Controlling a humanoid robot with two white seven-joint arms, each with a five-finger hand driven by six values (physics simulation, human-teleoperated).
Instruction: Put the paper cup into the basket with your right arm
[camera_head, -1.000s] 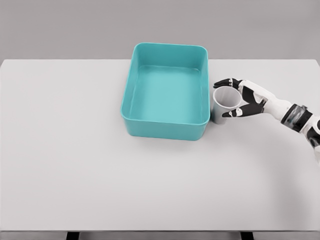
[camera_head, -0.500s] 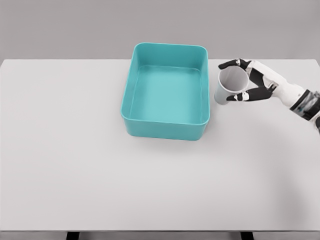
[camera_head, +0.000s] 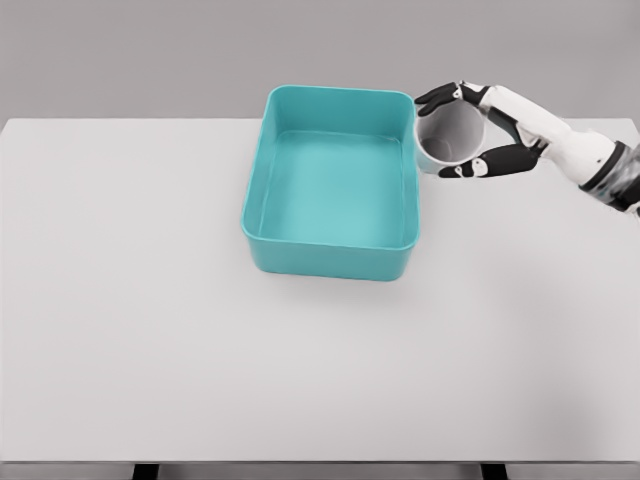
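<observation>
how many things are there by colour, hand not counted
teal: 1, the basket
white: 1, the paper cup, held by the right hand beside the basket's far right corner
total: 2, over a white table

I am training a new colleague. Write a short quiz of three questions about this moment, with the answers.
1. True or false: the paper cup already lies inside the basket.
2. Which hand holds the cup? A) left B) right
3. Fill in: the cup is tilted, and its open mouth faces the ____.

Key:
1. False; it is held by the basket's right rim.
2. B
3. Camera
</observation>
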